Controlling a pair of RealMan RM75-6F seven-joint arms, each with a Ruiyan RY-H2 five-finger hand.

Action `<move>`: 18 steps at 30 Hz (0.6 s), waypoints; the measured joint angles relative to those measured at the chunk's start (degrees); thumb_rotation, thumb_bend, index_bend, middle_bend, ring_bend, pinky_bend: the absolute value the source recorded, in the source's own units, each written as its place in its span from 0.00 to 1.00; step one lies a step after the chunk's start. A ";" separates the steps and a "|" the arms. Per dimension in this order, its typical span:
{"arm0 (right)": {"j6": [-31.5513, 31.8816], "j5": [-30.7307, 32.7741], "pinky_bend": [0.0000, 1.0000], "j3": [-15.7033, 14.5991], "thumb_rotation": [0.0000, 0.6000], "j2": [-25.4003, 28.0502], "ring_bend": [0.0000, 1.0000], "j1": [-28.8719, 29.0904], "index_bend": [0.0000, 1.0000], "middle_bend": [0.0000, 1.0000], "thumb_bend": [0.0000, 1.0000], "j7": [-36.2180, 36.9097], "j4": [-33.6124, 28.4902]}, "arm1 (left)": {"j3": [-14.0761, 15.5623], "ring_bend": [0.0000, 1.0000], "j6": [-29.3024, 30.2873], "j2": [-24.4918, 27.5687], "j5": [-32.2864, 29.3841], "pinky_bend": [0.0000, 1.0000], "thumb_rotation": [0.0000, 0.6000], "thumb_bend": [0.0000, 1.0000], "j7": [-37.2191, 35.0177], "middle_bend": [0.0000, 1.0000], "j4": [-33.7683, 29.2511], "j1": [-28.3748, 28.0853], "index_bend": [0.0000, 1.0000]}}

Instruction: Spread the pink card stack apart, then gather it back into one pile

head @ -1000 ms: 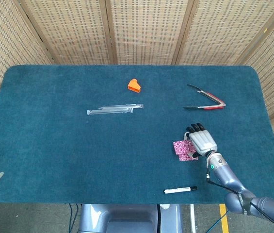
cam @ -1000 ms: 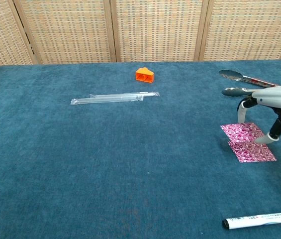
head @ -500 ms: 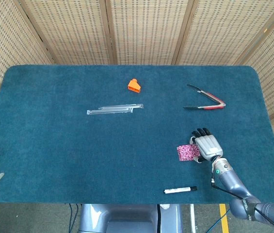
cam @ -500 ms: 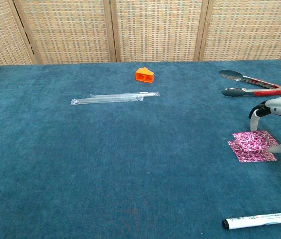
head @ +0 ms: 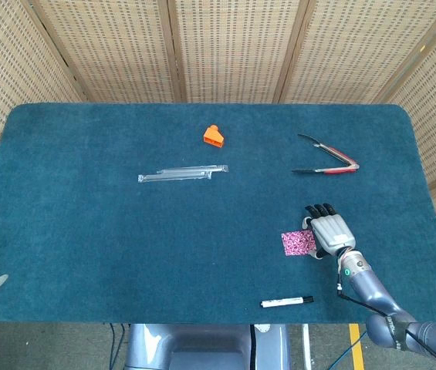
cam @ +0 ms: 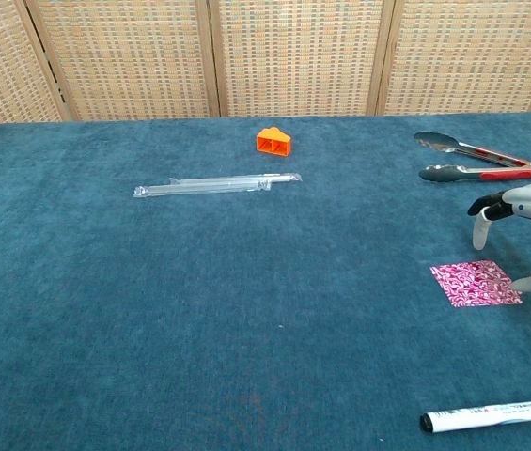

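Now pink card stack (cam: pixel 475 283) lies just beside right hand (cam: pixel 525 218).

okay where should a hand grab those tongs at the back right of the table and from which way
Judging by the pose, the tongs lie flat with the two arms splayed apart toward the left and joined at the red end on the right. Best to come from above and close across both arms near the middle, squeezing them together; the red joined end is the narrowest grip. The right hand is nearest, beside the pink card pile.
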 measured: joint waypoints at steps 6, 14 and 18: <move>0.06 -0.19 0.00 0.52 1.00 -0.01 0.00 -0.05 0.26 0.06 0.21 0.36 0.15 | -0.04 0.00 0.07 0.06 -0.27 0.00 0.71 0.10 0.11 0.00 -0.08 0.07 0.17; 3.10 -0.81 0.00 2.27 1.00 1.91 0.00 -1.03 0.26 0.07 0.25 2.02 -1.70 | -0.23 0.00 0.34 -0.18 -0.33 0.00 0.71 0.10 0.15 0.00 -0.04 0.05 0.17; 6.83 -1.55 0.00 3.41 1.00 3.29 0.00 -2.67 0.26 0.07 0.26 3.85 -3.13 | -0.49 0.00 1.17 -0.97 -0.28 0.00 0.72 0.10 0.44 0.00 0.43 0.18 0.17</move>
